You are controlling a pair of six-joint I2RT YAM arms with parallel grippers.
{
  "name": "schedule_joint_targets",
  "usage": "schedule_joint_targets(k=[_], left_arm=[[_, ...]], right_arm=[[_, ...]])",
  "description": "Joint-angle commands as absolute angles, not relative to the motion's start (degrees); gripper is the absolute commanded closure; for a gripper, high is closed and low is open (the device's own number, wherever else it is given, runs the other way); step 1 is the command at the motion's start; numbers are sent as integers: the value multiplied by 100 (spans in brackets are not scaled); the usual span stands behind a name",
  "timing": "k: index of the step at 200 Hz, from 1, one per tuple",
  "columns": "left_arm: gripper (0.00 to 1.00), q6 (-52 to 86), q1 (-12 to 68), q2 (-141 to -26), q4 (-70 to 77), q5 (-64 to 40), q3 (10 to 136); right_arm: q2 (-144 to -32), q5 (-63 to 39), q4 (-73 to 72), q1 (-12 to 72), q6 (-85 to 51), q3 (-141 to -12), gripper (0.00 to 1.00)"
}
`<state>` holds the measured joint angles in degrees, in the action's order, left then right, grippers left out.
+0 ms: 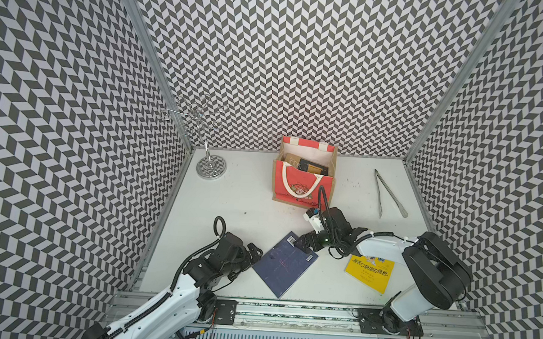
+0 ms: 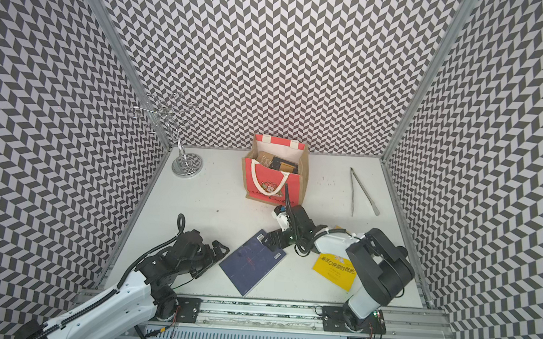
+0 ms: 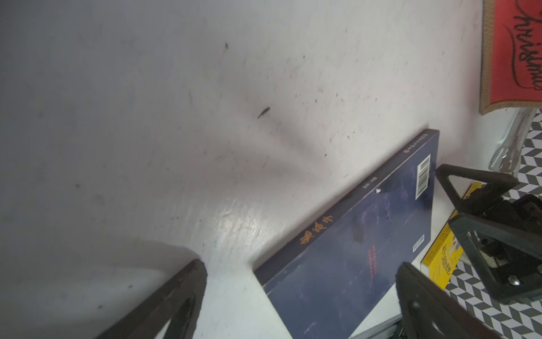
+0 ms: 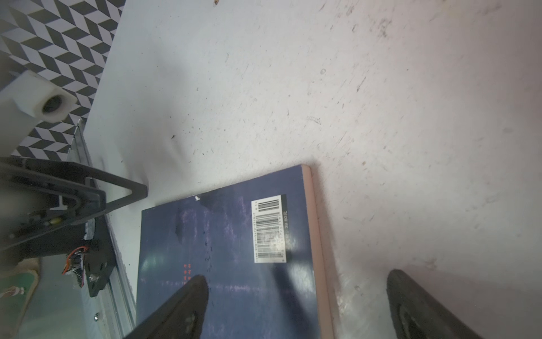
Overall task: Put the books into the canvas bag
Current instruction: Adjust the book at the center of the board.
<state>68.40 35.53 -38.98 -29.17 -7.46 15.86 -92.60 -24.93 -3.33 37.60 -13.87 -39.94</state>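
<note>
The right jaws stand wide and hold nothing. In the right wrist view one finger (image 4: pixel 187 305) hangs over the cover of the navy book (image 4: pixel 228 249), close to its barcode label, and the other finger (image 4: pixel 416 308) is past the book's pale page edge, over bare table (image 4: pixel 381 117). Whether the first finger touches the cover cannot be told.

The left jaws are also spread wide and empty. In the left wrist view the book's spine, with its gold lettering, runs between the two fingers: one finger (image 3: pixel 176 302) is over the table and the other (image 3: pixel 425 302) is on the cover side.

In both top views the navy book (image 1: pixel 285 264) lies flat near the front of the table, turned at an angle. The left arm (image 1: pixel 171 299) reaches it from one side and the right arm (image 1: pixel 384 251) from its far corner. A yellow book (image 1: pixel 368 273) lies flat to the right of it, partly under the right arm and apart from the navy one.

The canvas bag (image 1: pixel 301 185) stands upright and open near the back wall, well behind both books, with its red front and white rope handle towards the arms. Several books (image 1: pixel 309 166) already stand inside it.

Metal tongs (image 1: pixel 388 193) lie to the right of the bag, and a wire stand (image 1: pixel 210 166) is in the back left corner.
</note>
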Motion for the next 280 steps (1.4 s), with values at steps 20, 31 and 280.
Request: schedule_joint_targets(k=[20, 31, 280], left_arm=[[0, 7529, 4058, -3982, -3561, -1259, 1828], [0, 7640, 4152, -4025, -3359, -1333, 1778], [0, 5551, 2839, -6468, -636, -1260, 1779]], right_arm=[[-9491, -2361, -360, 3709, -1257, -4046, 5], [-9517, -2426, -378, 3713, -1251, -4030, 5], [-8329, -3047, -1262, 3651, -1813, -2896, 11]])
